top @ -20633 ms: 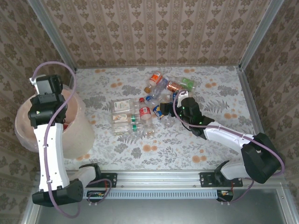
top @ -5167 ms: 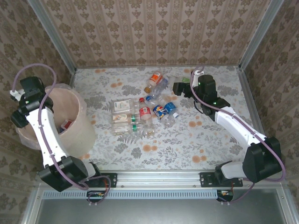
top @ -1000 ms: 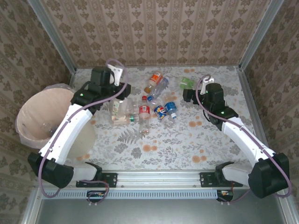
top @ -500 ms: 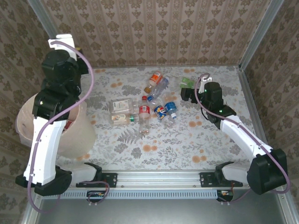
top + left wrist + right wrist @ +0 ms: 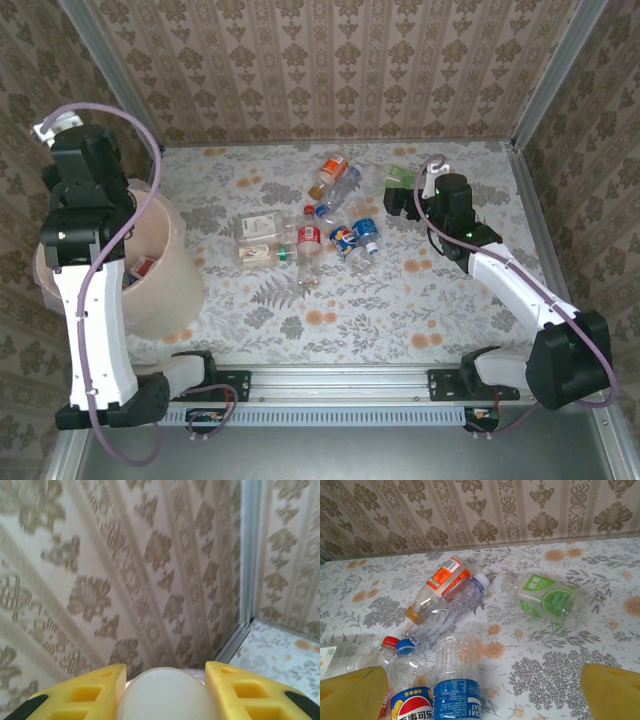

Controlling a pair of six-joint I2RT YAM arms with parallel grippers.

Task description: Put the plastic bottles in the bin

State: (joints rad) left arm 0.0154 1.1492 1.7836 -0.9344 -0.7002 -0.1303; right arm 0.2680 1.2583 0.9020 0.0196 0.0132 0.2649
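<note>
Our left gripper [image 5: 165, 672] is clamped on a pale bottle [image 5: 167, 697], raised by the bin [image 5: 168, 285] at nine o'clock, where a red-labelled item [image 5: 141, 268] already lies, while our right gripper [image 5: 485, 676] stands wide open over the plastic bottles [image 5: 310, 235], roughly ten left strewn mid-table toward twelve.

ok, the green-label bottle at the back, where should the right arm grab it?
Mid-body, on the label of the green-label bottle, from above, jaws across its width. It lies flat on its side with both long sides open, so a top-down pinch probably fits.
</note>
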